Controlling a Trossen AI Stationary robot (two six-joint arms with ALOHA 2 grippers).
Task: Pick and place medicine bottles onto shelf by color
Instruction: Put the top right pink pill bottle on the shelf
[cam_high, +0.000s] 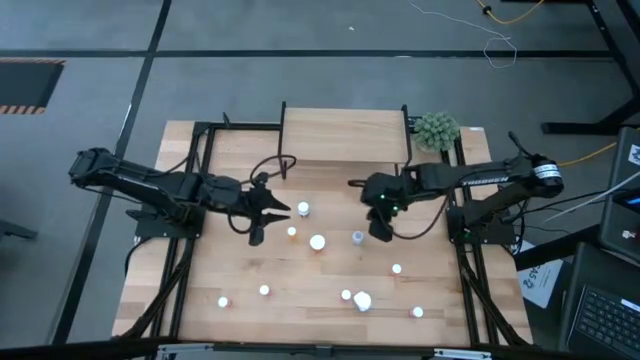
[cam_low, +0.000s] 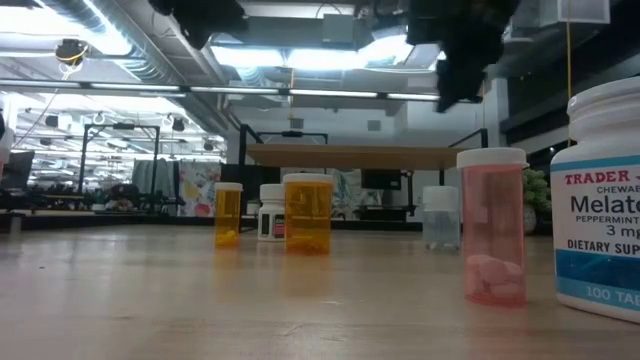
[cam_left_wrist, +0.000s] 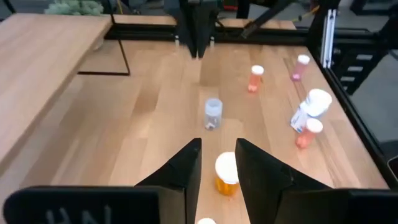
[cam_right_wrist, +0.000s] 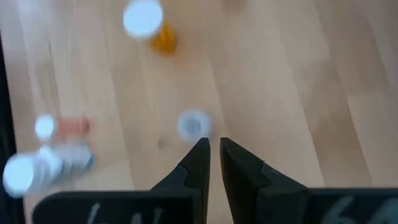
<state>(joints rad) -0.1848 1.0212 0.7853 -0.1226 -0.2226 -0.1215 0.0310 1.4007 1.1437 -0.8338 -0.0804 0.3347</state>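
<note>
While the left gripper (cam_left_wrist: 217, 171) is hovering with fingers spread over a small orange bottle (cam_left_wrist: 226, 175) mid-table, the right gripper (cam_right_wrist: 213, 155) is moving with fingers pressed together. Such a bottle is probably light, stiff and smooth, so gripping its body under the cap seems safest.

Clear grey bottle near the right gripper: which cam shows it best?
Left wrist view: the clear grey bottle stands upright, unobstructed, whole body visible. The high view shows only its cap; the right wrist view looks down on it just beyond the right gripper; the low view shows it small and distant.
</note>
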